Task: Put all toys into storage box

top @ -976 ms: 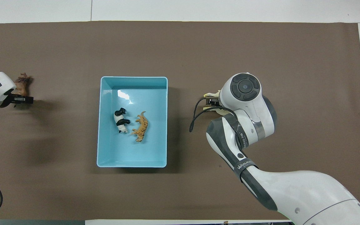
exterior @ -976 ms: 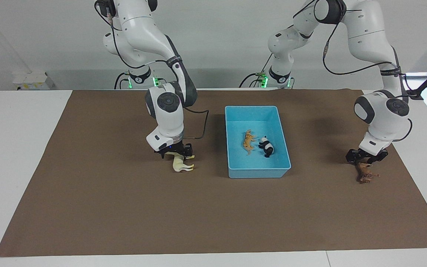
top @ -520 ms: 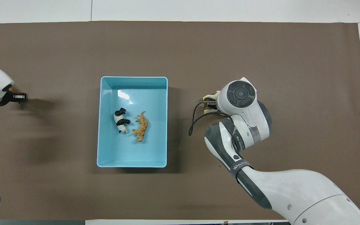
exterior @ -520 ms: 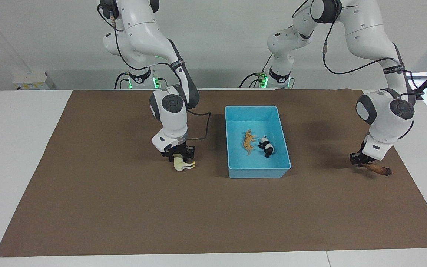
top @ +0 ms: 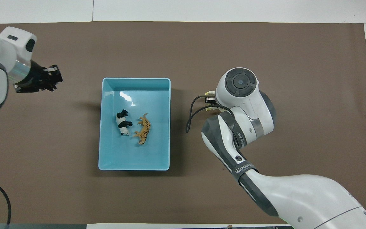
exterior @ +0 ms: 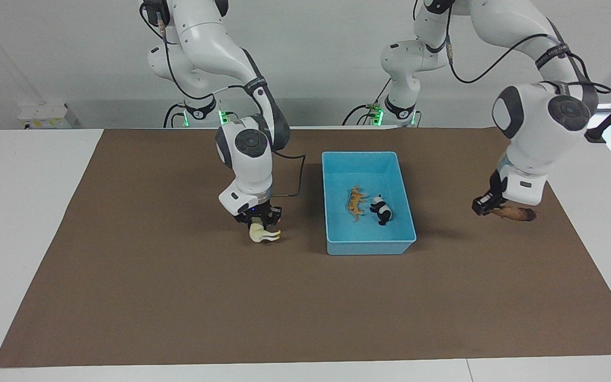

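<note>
The light blue storage box [exterior: 361, 154] [top: 135, 79] stands mid-table with the orange tiger [exterior: 356, 203] [top: 143, 128] and the panda [exterior: 381, 209] [top: 123, 122] lying in it. My right gripper [exterior: 259, 222] is shut on the cream horse [exterior: 264, 234], held just above the mat beside the box, toward the right arm's end. My left gripper [exterior: 491, 208] [top: 51, 79] is shut on the brown lion [exterior: 516, 214], raised over the mat toward the left arm's end. In the overhead view the right wrist hides most of the horse, and the lion does not show.
A brown mat [exterior: 178, 292] covers most of the white table. A black cable [top: 192, 117] loops from the right wrist toward the box's side wall.
Both grippers have shut on their toys. The left one has lifted the lion well off the mat and carried it toward the box. The right one has not raised the horse.
</note>
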